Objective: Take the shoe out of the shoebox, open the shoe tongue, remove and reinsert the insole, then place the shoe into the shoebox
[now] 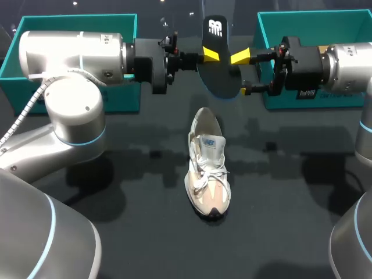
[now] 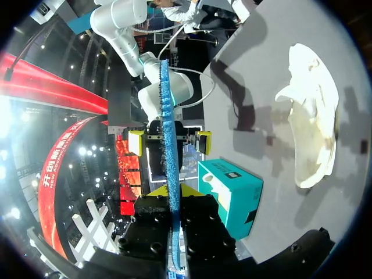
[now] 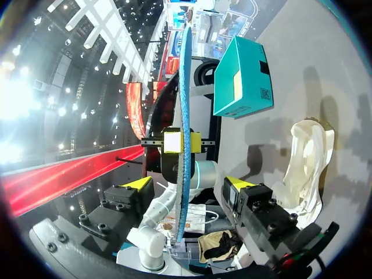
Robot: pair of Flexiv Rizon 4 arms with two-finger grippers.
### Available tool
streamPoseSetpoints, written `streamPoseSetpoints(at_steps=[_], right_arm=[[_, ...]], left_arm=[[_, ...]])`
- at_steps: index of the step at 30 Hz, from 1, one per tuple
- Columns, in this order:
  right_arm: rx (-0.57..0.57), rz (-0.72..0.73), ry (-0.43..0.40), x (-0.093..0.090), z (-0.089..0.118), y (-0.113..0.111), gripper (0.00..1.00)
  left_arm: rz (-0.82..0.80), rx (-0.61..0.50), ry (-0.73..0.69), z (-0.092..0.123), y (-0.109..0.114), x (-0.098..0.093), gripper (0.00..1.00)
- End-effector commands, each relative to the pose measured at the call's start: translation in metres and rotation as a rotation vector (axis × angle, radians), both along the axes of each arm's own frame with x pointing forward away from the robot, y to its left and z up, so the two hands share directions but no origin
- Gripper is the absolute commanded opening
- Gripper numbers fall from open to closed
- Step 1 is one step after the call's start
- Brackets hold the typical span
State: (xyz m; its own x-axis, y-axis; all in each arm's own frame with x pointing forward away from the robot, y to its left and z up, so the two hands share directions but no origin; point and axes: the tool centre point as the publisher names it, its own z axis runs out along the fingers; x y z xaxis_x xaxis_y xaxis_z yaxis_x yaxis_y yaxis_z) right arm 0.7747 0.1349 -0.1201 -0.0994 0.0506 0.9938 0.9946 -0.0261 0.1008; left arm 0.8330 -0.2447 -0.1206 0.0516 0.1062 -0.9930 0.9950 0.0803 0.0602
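Insole (image 1: pixel 216 64) — thin, blue-edged — pinched by left fingers (image 1: pixel 211 55), right fingers (image 1: pixel 240 56) spread open, pale laced shoe (image 1: pixel 208 168) below

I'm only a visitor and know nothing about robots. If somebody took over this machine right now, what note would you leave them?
The left fingers are shut on the insole and hold it flat in the air above the table.
The right fingers are open, one on each side of the insole, not gripping it.
The shoe lies on the table, in front of the left shoebox and the right shoebox.
Done: the shoe is out of the box and the insole is out of the shoe.
Left: put the insole back in the shoe, then put the shoe into a shoebox.
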Motion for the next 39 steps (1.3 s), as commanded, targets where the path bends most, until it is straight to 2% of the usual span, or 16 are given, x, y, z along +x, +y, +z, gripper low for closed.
streamPoseSetpoints(at_steps=[1,9,17,20,21,22,23,28,29,30,31,36,39], right_arm=[[-0.009,0.017,-0.003,0.006,-0.001,0.011,0.51],[-0.008,0.034,-0.009,0.006,-0.001,0.021,0.46],[-0.004,0.041,-0.006,0.006,-0.002,0.024,0.35],[-0.004,0.037,-0.002,0.006,-0.002,0.023,0.28],[-0.004,0.036,-0.001,0.006,-0.002,0.023,0.22],[-0.004,0.035,0.000,0.006,-0.002,0.023,0.06],[-0.003,0.034,0.000,0.006,-0.002,0.023,0.00],[0.004,0.030,0.001,0.006,-0.003,0.021,0.00],[0.006,0.030,0.001,0.007,-0.003,0.020,0.00],[0.009,0.030,0.001,0.007,-0.004,0.019,0.00],[0.014,0.030,0.001,0.007,-0.005,0.018,0.00],[0.017,0.020,0.000,0.009,-0.008,0.009,0.00],[0.010,0.014,-0.001,0.011,-0.009,0.004,0.00]], left_arm=[[-0.001,-0.003,-0.004,-0.001,-0.005,0.003,0.00],[-0.009,-0.002,-0.011,-0.003,-0.008,0.004,0.00],[-0.011,0.004,-0.021,-0.004,-0.009,0.004,0.00],[-0.012,0.005,-0.023,-0.004,-0.010,0.005,0.00],[-0.013,0.005,-0.024,-0.004,-0.010,0.005,0.00],[-0.013,0.006,-0.025,-0.004,-0.010,0.005,0.00],[-0.014,0.006,-0.026,-0.004,-0.010,0.005,0.00],[-0.017,0.007,-0.023,-0.006,-0.010,0.004,0.00],[-0.017,0.009,-0.018,-0.006,-0.008,0.003,0.27],[-0.017,0.010,-0.015,-0.006,-0.007,0.003,0.68],[-0.016,0.010,-0.007,-0.006,-0.004,0.002,1.00],[0.008,0.050,0.057,-0.006,0.021,-0.004,1.00],[-0.007,0.070,0.158,-0.007,0.044,-0.007,1.00]])
